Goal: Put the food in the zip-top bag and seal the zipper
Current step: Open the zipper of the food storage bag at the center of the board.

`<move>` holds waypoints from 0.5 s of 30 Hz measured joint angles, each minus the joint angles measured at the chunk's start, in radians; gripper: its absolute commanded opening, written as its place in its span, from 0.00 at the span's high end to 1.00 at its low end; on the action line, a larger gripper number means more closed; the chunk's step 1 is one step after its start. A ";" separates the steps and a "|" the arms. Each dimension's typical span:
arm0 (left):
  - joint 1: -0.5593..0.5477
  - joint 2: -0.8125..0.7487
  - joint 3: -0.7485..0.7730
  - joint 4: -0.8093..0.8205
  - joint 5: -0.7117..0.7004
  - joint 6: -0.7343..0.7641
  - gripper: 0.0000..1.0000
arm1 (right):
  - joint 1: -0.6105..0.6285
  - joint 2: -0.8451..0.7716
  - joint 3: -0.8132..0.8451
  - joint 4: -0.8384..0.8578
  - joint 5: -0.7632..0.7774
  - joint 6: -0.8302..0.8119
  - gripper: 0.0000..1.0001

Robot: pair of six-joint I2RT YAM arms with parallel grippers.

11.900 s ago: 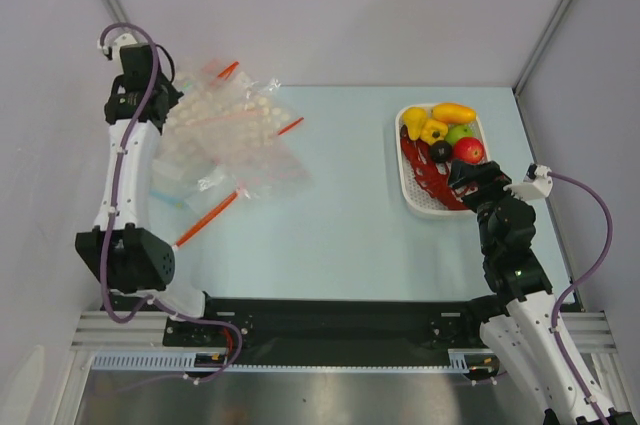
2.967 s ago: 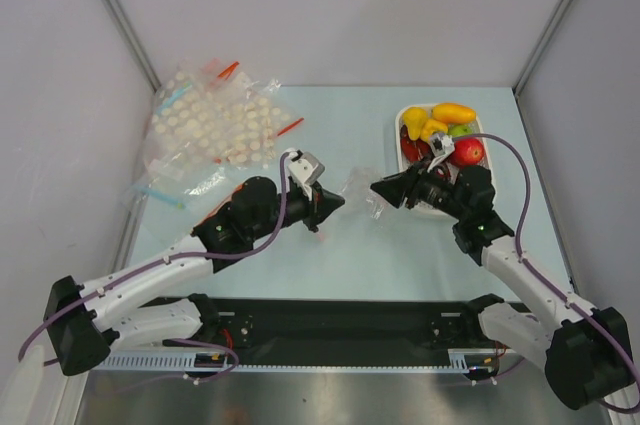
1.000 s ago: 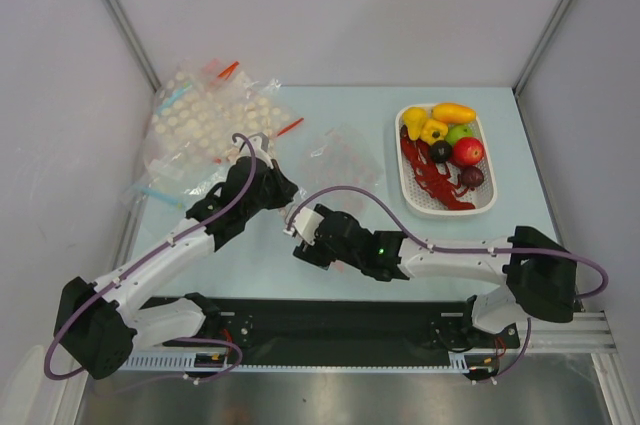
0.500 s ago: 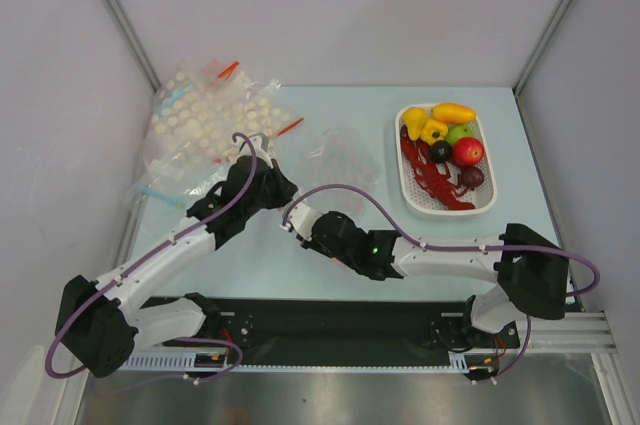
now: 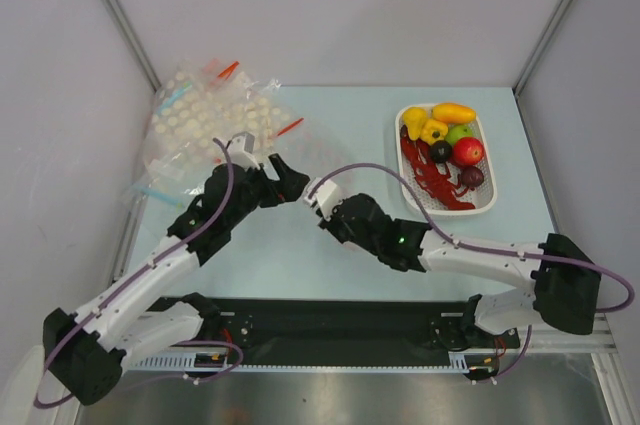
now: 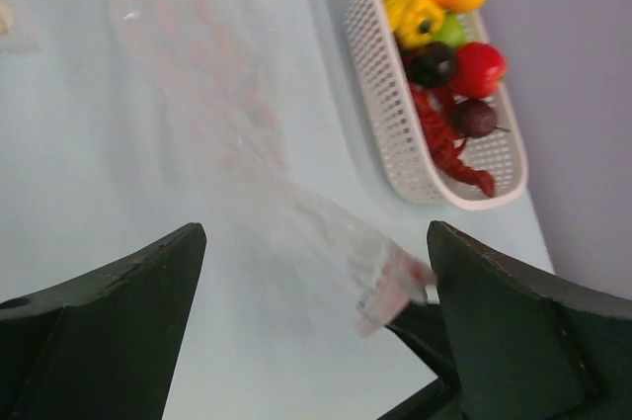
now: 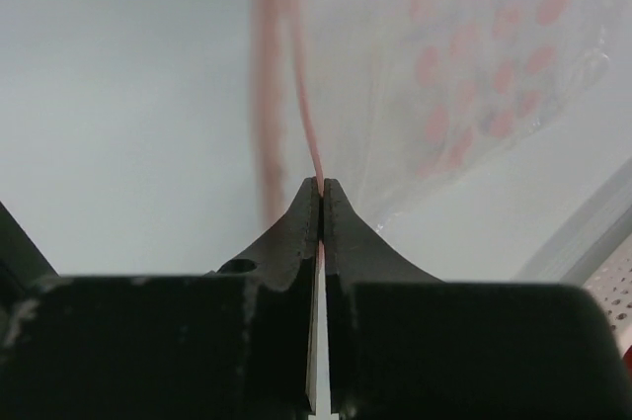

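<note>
Jaws of right gripper [image 7: 321, 191] pinching zipper [image 7: 308, 133], left gripper [image 6: 316, 234] agape

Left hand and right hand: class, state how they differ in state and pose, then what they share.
The left hand is open wide, gripping nothing; the right hand is shut on the pink strip. In the top view the left hand points rightward and the right hand leftward, tips nearly meeting. Both are at the clear bag.
</note>
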 measured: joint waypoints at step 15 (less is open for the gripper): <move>-0.066 -0.128 -0.124 0.283 0.173 0.105 0.00 | -0.359 -0.225 -0.130 0.103 -0.444 0.278 1.00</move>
